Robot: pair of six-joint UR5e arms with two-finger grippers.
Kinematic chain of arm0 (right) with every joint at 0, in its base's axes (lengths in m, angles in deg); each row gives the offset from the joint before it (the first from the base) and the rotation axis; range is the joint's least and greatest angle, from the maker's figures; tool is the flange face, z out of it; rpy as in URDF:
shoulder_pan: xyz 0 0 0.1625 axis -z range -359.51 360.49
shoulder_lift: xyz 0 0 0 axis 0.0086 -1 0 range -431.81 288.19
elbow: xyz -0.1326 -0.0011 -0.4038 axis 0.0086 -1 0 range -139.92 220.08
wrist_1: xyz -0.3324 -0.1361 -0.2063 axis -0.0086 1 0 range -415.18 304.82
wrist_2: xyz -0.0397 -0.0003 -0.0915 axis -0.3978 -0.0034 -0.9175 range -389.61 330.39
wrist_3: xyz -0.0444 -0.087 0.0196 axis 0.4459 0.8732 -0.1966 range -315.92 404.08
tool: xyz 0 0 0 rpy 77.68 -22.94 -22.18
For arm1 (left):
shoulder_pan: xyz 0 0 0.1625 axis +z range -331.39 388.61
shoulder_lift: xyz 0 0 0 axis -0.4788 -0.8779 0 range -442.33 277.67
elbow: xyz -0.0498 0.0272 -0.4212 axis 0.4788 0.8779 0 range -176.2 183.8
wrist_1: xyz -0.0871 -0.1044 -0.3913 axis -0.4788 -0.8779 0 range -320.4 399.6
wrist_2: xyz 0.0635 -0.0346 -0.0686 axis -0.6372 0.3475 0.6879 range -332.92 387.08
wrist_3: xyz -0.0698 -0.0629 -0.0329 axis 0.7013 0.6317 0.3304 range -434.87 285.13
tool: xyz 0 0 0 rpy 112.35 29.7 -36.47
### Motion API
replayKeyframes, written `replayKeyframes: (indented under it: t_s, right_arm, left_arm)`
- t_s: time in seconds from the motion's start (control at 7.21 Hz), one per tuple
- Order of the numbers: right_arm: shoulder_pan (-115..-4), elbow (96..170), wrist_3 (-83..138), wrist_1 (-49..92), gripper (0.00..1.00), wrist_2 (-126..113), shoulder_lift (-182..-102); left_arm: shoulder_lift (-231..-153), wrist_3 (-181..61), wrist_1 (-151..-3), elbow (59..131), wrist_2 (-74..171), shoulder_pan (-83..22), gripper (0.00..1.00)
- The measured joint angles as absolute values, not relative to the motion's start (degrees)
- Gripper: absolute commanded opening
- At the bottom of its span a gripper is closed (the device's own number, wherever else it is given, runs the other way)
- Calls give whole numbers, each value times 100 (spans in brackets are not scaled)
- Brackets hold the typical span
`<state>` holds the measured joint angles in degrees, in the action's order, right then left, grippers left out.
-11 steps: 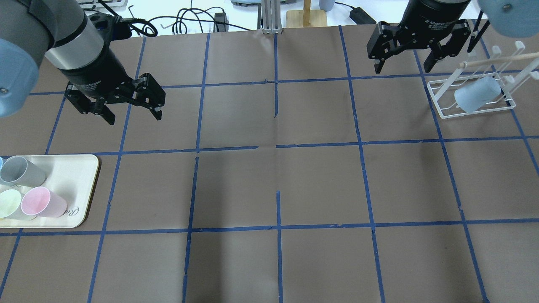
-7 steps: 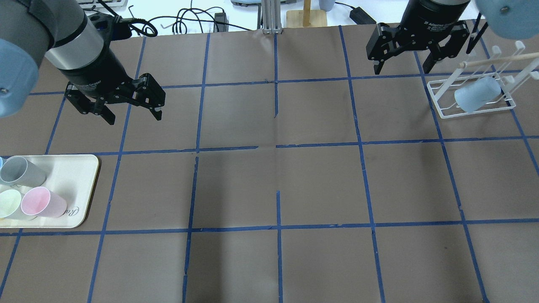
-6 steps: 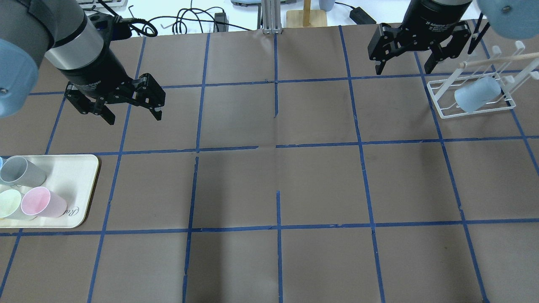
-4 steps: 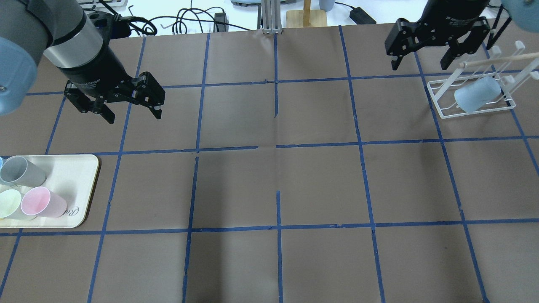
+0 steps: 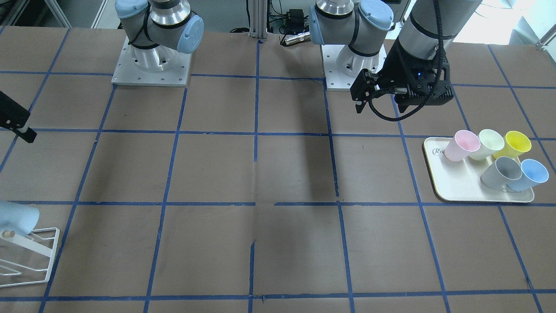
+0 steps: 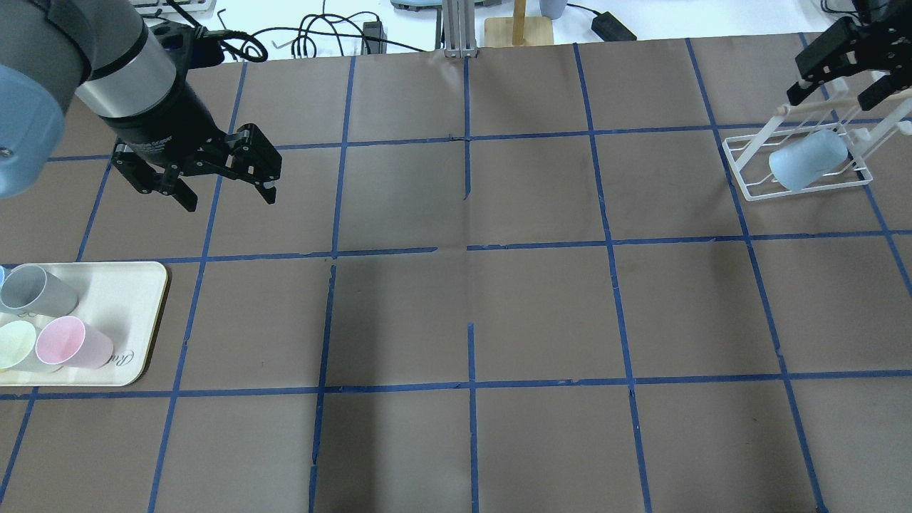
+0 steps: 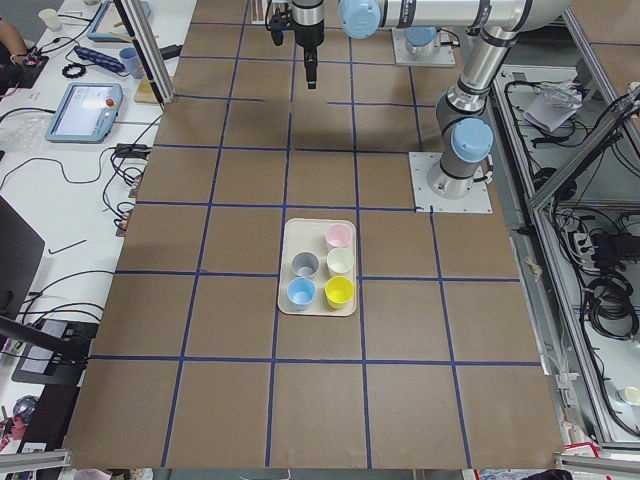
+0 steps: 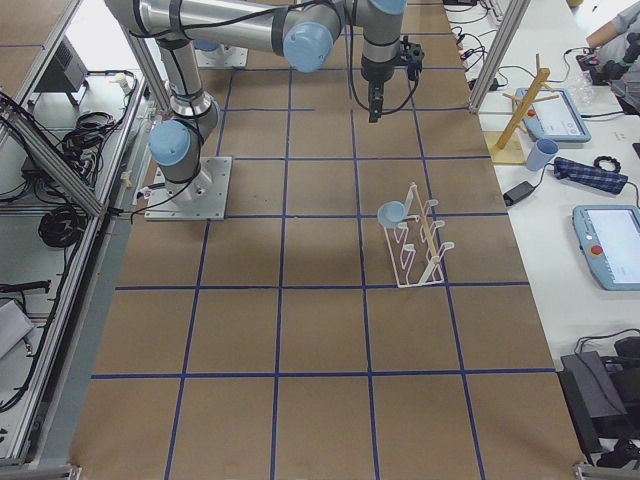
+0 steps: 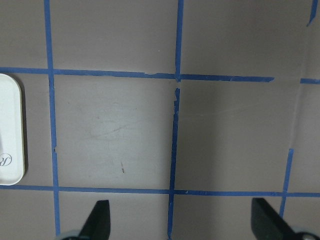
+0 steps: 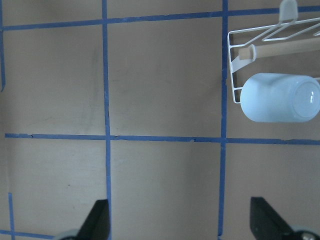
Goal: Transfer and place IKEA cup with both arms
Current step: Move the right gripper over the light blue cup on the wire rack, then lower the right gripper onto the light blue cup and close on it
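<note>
1. Left jaws, on the left arm (image 6: 135, 85), are spread wide with nothing in them. They hang over the worktop (image 6: 541, 313).
2. Right jaws, on the right arm (image 5: 167, 24), are also spread and empty.
3. The IKEA cup (image 6: 809, 158) lies tilted on its side in the white wire rack (image 6: 735, 171). It is well below the right jaws without touching them, and well apart from the left jaws.
4. Handling, my read: thin moulded plastic, so light and fairly stiff, though the wall will likely flex under a hard squeeze. It is smooth and tapered and could slip toward the narrow end. I'd grip across the wall at mid-body or nearer the wide end, with moderate force.
5. In the way: the rack wires and the wooden dowel (image 10: 280, 47) run right alongside the cup. The jaws would have to come in from the cup's free end, or a finger may catch the frame.
6. Near the left jaws, off to one side, is a tray (image 5: 460, 187). It holds a pink cup (image 5: 460, 145), pale green cup (image 5: 486, 143), yellow cup (image 5: 514, 143), grey cup (image 5: 499, 171) and second blue cup (image 5: 530, 174), set close together.
7. That second blue cup is a lookalike — easy to mix up.
</note>
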<state>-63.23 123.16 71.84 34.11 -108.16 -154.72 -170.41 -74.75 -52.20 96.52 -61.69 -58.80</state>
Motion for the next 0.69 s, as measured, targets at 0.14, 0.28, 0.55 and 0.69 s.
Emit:
replayKeyframes:
  t_s: [0.14,0.28,0.55,0.69]
  right_arm:
    - [-5946,12323,7742,3414,100,-10492,-15298]
    - [-5605,12323,8190,3412,100,-10138,-15075]
    - [-5268,12322,8700,3422,96,-9728,-14680]
    - [-5214,12324,8621,3482,98,-9660,-14520]
  left_arm:
    - [-17052,-7475,-5226,9631,-6183,-5892,100]
    - [-17045,-7472,-5242,9629,-6197,-5903,100]
    - [-17049,-7453,-5263,9657,-6201,-5912,100]
    - [-17065,-7449,-5269,9668,-6191,-5916,100]
